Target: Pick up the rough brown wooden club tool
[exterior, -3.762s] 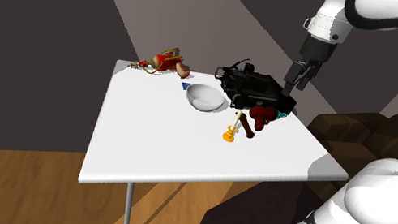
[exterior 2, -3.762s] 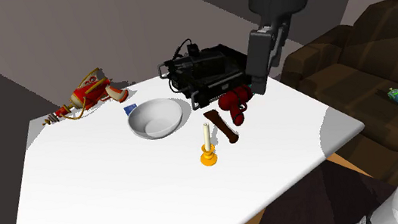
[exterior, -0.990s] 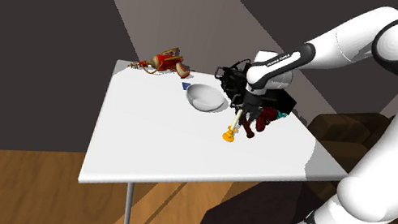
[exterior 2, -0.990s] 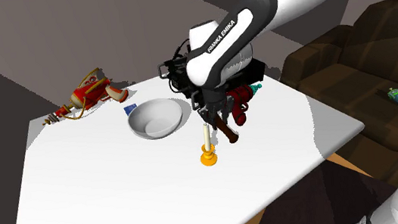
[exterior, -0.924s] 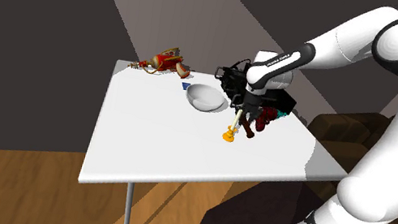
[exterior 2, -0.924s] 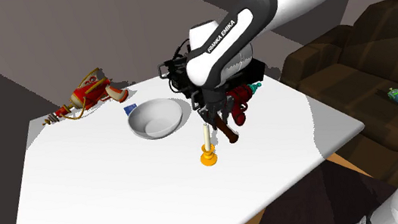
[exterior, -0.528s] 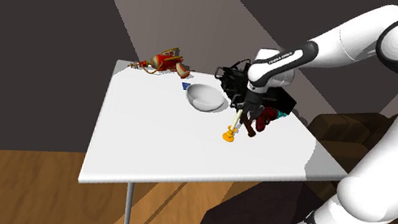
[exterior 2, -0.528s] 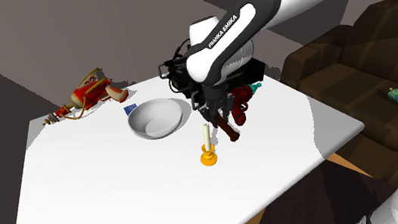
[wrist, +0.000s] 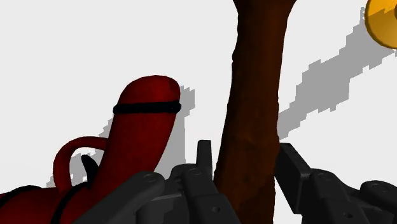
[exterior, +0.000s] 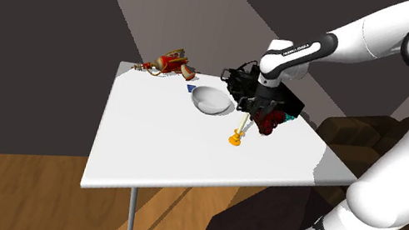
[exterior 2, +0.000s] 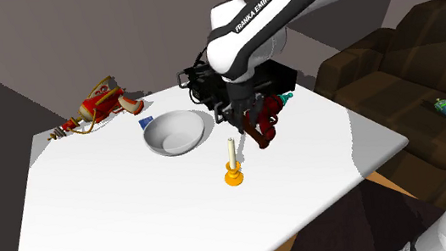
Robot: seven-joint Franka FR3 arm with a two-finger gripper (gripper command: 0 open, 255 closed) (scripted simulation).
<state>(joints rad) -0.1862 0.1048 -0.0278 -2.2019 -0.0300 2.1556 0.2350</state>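
Brown club (wrist: 254,83) in the hand (wrist: 245,151), above table (exterior 2: 139,231), near white bowl (exterior 2: 175,134).

The white arm (exterior: 358,37) arches forward and down, its gripper (wrist: 247,167) clasped on the brown club (wrist: 257,70).

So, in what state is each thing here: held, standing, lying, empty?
Club, clasped between the shut fingers, held clear of the table.
Candle, upright in its orange holder.
Bowl, upright, empty.
Dark red toy, lying on the table.
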